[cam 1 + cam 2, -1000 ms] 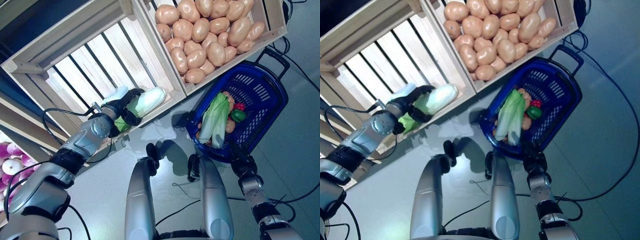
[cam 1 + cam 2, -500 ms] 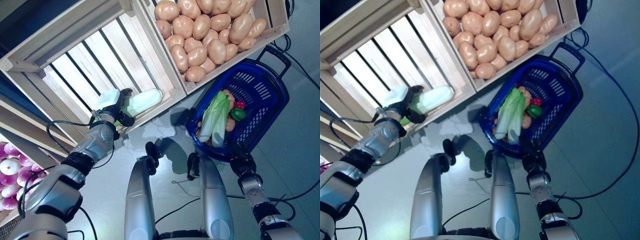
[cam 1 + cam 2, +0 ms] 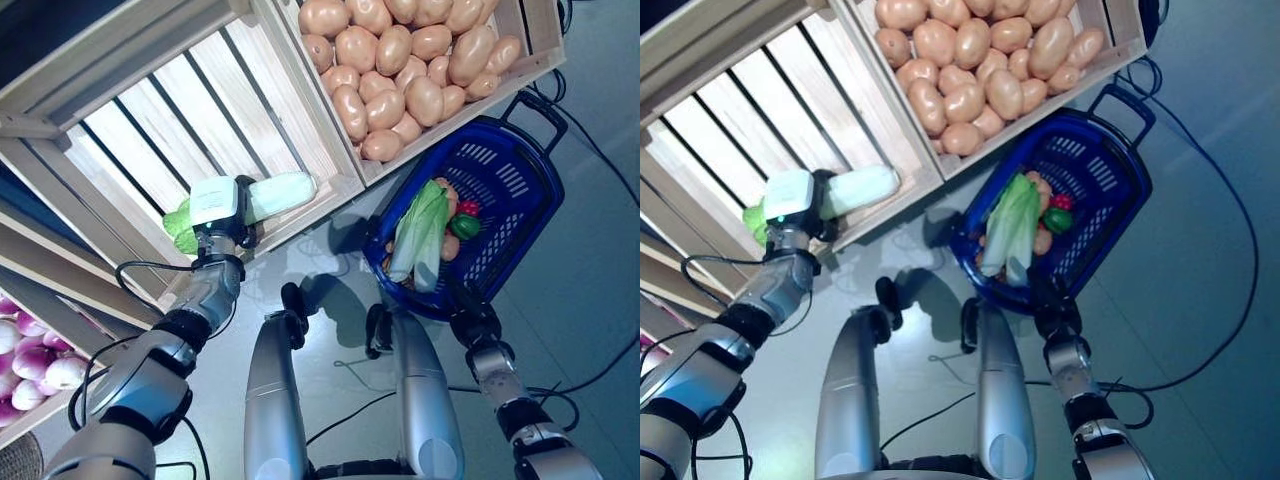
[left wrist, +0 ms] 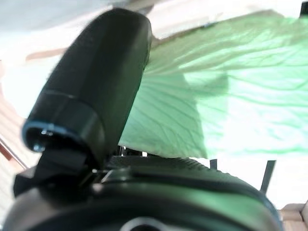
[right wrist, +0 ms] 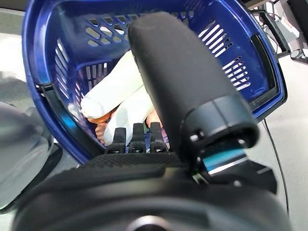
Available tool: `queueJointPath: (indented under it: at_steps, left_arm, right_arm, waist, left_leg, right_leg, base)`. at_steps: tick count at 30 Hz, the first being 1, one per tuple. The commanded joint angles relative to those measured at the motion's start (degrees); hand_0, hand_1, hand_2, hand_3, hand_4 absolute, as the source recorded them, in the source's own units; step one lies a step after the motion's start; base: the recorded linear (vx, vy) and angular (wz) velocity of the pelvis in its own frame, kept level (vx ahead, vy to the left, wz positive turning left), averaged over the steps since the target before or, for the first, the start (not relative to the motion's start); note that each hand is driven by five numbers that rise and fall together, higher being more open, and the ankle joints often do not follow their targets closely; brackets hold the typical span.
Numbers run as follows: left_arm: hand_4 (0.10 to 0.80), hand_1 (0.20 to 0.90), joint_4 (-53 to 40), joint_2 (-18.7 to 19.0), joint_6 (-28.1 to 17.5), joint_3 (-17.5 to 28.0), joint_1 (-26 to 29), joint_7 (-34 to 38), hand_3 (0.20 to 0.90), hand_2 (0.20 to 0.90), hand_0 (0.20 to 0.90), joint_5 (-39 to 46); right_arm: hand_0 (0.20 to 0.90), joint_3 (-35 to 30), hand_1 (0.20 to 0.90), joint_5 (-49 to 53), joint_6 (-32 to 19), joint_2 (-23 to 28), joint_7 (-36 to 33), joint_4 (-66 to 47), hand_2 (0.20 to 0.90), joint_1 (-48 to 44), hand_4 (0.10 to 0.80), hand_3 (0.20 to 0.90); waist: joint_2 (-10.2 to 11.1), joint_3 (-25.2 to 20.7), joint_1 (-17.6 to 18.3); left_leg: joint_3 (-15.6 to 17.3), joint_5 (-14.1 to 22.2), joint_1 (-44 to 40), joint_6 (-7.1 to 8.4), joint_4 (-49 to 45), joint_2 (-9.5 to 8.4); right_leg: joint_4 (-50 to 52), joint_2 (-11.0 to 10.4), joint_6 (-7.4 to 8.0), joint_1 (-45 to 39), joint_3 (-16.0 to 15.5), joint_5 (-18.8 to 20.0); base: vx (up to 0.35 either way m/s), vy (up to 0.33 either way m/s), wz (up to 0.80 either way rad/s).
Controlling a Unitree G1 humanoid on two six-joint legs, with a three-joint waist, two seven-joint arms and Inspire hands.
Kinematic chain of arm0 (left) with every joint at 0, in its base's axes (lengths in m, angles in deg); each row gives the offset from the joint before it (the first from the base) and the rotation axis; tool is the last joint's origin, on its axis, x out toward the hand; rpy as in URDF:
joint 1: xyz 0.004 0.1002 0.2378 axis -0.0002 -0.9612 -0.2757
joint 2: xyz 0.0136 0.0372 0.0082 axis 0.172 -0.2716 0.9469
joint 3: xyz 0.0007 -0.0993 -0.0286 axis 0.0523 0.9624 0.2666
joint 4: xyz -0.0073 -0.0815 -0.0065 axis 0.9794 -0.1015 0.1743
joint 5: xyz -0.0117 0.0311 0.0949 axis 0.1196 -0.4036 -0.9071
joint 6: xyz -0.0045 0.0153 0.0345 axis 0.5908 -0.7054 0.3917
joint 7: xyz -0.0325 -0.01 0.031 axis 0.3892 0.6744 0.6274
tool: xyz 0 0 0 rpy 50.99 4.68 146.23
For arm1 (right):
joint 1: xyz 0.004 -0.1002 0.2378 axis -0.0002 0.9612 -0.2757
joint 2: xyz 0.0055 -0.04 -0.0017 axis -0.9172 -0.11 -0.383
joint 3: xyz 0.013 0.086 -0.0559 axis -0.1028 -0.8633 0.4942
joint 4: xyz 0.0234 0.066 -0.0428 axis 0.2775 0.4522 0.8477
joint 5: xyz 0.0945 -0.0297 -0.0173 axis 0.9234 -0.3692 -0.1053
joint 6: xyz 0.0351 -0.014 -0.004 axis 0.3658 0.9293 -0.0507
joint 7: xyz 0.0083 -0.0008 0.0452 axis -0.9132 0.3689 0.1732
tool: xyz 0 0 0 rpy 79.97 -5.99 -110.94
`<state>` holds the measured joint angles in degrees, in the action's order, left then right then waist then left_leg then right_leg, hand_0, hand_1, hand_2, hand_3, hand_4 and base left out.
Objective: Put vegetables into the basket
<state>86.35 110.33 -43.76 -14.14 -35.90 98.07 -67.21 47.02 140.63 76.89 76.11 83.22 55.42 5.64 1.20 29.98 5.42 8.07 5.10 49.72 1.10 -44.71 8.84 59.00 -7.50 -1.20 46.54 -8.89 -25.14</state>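
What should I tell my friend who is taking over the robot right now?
Left robot hand: just closing on a pale green cabbage at the front edge of the slatted wooden crate, not yet carried across.
Right robot hand: at the near rim of the blue basket on the floor; the views do not show whether it grips the rim.
Done: a cabbage, a green pepper, something red and some potatoes already lie in the basket.
Left: close the hand on the cabbage, carry it over to the basket and let it go there. The next crate is full of potatoes.
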Motion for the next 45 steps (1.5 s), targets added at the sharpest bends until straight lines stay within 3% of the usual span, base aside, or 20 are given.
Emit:
queueJointPath:
  at_steps: [1,5,9,13,16,20,25,26,31,37,42,45]
  left_arm:
    - [0.4,0.3,3.4,1.6,2.7,-0.1,0.9,2.5,0.3,0.3,0.3,-3.1]
    - [0.4,0.3,3.2,1.7,3.4,-0.4,0.8,3.7,0.3,0.3,0.3,-3.4]
    - [0.4,0.3,3.3,3.2,3.2,-1.2,0.9,6.2,0.3,0.3,0.3,-11.1]
    - [0.4,0.3,2.0,4.6,2.2,-1.3,0.0,8.2,0.3,0.3,0.3,-9.5]
    - [0.4,0.3,0.1,5.3,-1.5,1.0,-2.2,10.9,0.3,0.3,0.3,-6.5]
    - [0.4,0.3,-3.6,5.4,-5.8,4.7,-6.8,13.8,0.3,0.3,0.3,-6.0]
    - [0.4,0.3,-14.0,4.9,-9.7,10.2,-16.4,16.5,0.3,0.3,0.3,-5.0]
    - [0.4,0.3,-19.0,4.1,-11.6,13.2,-21.3,15.9,0.3,0.3,0.3,-6.2]
    - [0.4,0.3,-26.7,2.8,-15.2,17.2,-28.9,13.9,0.3,0.3,0.3,-5.8]
    - [0.4,0.3,-33.8,-1.4,-21.9,22.4,-37.1,5.3,0.3,0.3,0.3,2.9]
    - [0.4,0.3,-37.8,-3.6,-27.0,20.9,-39.1,-5.7,0.3,0.3,0.3,10.2]
    - [0.4,0.3,-38.8,-3.5,-27.9,19.8,-39.0,-9.9,0.3,0.3,0.3,11.6]
  right_arm:
    - [0.9,0.3,0.9,0.0,-2.2,0.1,-2.3,-4.5,0.9,1.6,0.8,0.9]
    - [0.9,0.6,0.9,-0.2,-2.5,0.2,-2.4,-4.8,0.9,1.7,0.8,0.9]
    - [0.9,0.6,0.9,0.3,-3.1,0.5,-1.9,-4.8,0.9,1.4,0.8,0.9]
    - [0.9,0.6,0.9,-0.4,-2.8,0.9,-2.2,-5.4,0.9,1.4,0.8,0.9]
    - [0.9,0.5,0.9,-2.0,-3.6,0.7,-1.7,-5.7,0.9,1.8,0.8,0.9]
    - [0.9,0.3,0.9,-4.2,-4.2,0.7,-0.8,-7.3,0.9,4.0,0.8,0.9]
    - [0.9,-0.2,0.9,-7.4,-5.5,1.0,-0.6,-10.6,0.9,8.1,0.8,0.9]
    - [0.9,-1.1,0.9,-9.1,-5.2,1.0,-0.8,-12.1,0.9,10.1,0.8,0.9]
    - [0.9,-2.4,0.9,-14.7,-4.3,0.9,-0.2,-15.1,0.9,13.1,0.8,0.9]
    - [0.9,-3.4,0.9,-21.5,-5.0,-1.3,2.7,-21.9,0.9,16.6,0.8,0.9]
    - [0.9,-1.8,0.9,-22.5,-4.1,-2.3,11.6,-28.6,0.9,18.0,0.8,0.9]
    - [0.9,-0.8,0.9,-21.9,-2.4,-2.1,17.9,-31.9,0.9,18.2,0.8,0.9]
  waist:
    - [0.8,-0.2,0.2]
    - [0.7,-0.2,0.2]
    - [0.8,-0.2,0.2]
    - [0.9,-0.2,0.2]
    - [1.0,-0.2,-0.4]
    - [1.2,-2.4,-1.0]
    - [0.8,-5.5,-2.3]
    - [0.7,-7.7,-3.0]
    - [0.4,-11.5,-4.3]
    - [0.7,-17.3,-5.3]
    - [1.1,-20.6,-5.1]
    - [1.2,-21.9,-4.9]
  left_leg:
    - [1.1,9.8,-3.3,-0.95,-4.2,0.3]
    - [1.2,9.8,-3.7,-0.85,-3.8,0.24]
    - [1.3,9.7,-5.2,-0.51,-3.0,0.28]
    - [1.5,9.3,-8.6,-0.18,-0.9,-0.19]
    - [1.2,8.4,-13.4,0.04,2.3,-1.08]
    - [1.3,5.3,-17.1,0.26,7.4,-1.83]
    - [1.2,1.7,-24.2,1.59,17.3,-3.25]
    - [1.0,-0.5,-28.4,1.91,23.8,-4.23]
    - [0.5,-4.1,-35.8,2.41,35.1,-5.72]
    - [0.8,-6.8,-43.7,2.04,45.5,-6.09]
    - [1.6,-6.2,-47.5,1.08,47.8,-6.2]
    - [2.0,-5.8,-48.9,0.71,48.3,-6.25]
  right_leg:
    - [-8.8,-0.5,1.39,-1.3,-1.0,10.6]
    - [-9.0,-0.5,1.45,-1.6,-0.8,10.5]
    - [-9.7,-0.6,1.6,-3.1,-1.2,10.5]
    - [-11.7,-0.3,1.78,-6.6,-1.3,10.6]
    - [-15.1,0.1,1.92,-11.5,-1.3,11.1]
    - [-20.8,0.7,1.47,-15.7,-1.7,13.3]
    - [-32.5,2.7,1.36,-24.4,-2.6,15.7]
    - [-39.3,3.5,1.77,-29.0,-2.9,17.3]
    - [-49.6,3.4,3.15,-36.9,-4.9,20.6]
    - [-58.4,2.7,5.28,-43.7,-6.6,25.0]
    - [-60.1,2.2,6.58,-45.7,-6.5,26.5]
    - [-60.0,2.2,7.01,-46.2,-6.2,26.4]
  base:
    - [0.0,0.0,0.0]
    - [-0.007,0.011,-0.02]
    - [-0.004,0.008,0.0]
    - [0.011,0.045,-0.04]
    - [0.044,0.032,-0.1]
    - [0.019,-0.001,0.05]
    - [0.073,0.034,0.02]
    - [0.093,0.058,0.0]
    - [0.072,0.053,0.02]
    - [0.064,0.039,0.13]
    - [0.037,0.033,0.12]
    - [0.035,0.014,0.0]
